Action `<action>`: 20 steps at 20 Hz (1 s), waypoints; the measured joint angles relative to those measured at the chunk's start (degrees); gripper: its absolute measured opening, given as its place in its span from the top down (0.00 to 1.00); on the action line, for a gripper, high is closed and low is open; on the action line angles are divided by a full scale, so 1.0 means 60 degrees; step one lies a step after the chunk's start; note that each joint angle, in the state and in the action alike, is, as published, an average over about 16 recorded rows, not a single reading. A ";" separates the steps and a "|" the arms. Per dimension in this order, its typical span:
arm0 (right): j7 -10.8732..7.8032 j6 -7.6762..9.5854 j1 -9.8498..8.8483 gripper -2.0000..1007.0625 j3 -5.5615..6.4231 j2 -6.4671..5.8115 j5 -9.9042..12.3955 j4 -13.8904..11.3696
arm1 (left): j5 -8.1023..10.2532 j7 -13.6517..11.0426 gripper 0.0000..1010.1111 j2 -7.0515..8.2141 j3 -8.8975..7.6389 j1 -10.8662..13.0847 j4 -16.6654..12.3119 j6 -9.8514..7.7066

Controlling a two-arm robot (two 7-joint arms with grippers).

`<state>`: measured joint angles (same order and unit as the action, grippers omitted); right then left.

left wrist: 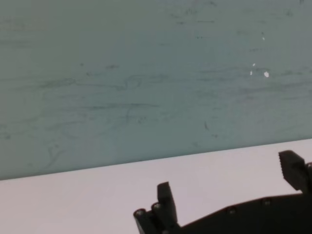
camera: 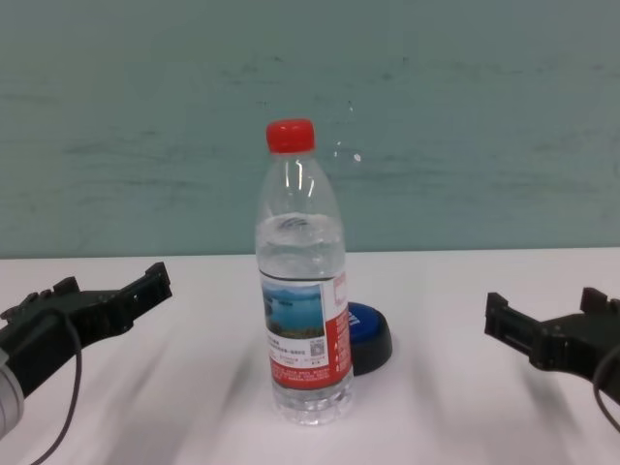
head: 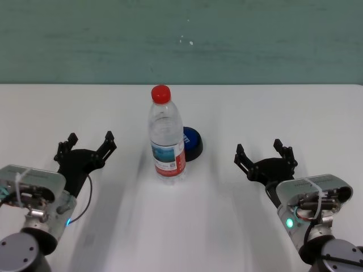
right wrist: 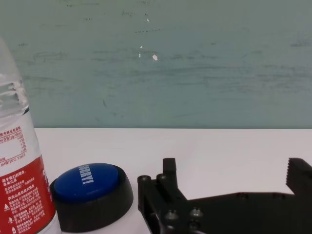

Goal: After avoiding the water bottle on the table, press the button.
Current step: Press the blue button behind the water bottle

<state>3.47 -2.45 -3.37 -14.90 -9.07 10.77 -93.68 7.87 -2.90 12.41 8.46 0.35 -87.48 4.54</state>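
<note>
The water bottle (head: pixel 167 136), clear with a red cap and a blue-and-red label, stands upright at the middle of the white table (head: pixel 272 107). It also shows in the chest view (camera: pixel 300 291) and the right wrist view (right wrist: pixel 19 161). The blue button (head: pixel 191 141) on its black base sits just behind and to the right of the bottle, partly hidden by it; it shows in the chest view (camera: pixel 373 334) and the right wrist view (right wrist: pixel 90 192). My left gripper (head: pixel 88 144) is open and empty, left of the bottle. My right gripper (head: pixel 264 152) is open and empty, right of the button.
A teal wall (head: pixel 181 39) runs along the table's far edge. Bare tabletop lies between each gripper and the bottle, and behind the button.
</note>
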 joint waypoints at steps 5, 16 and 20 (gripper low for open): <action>0.0000 0.0000 0.0000 0.00 0.0000 0.0000 0.0000 0.0000 | -0.0016 -0.0024 0.01 0.0006 -0.0003 0.0008 -0.0006 0.0019; 0.0000 0.0000 0.0000 0.00 0.0000 0.0000 0.0000 0.0000 | -0.0220 -0.0331 0.01 0.0063 -0.0155 0.0117 -0.0122 0.0122; 0.0000 0.0000 0.0000 0.00 0.0000 0.0000 0.0000 0.0000 | -0.0350 -0.0533 0.01 0.0117 -0.0279 0.0142 -0.0125 0.0225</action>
<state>3.47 -2.45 -3.37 -14.90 -9.07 10.77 -93.68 5.78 -6.10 13.11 6.78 1.20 -88.23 5.89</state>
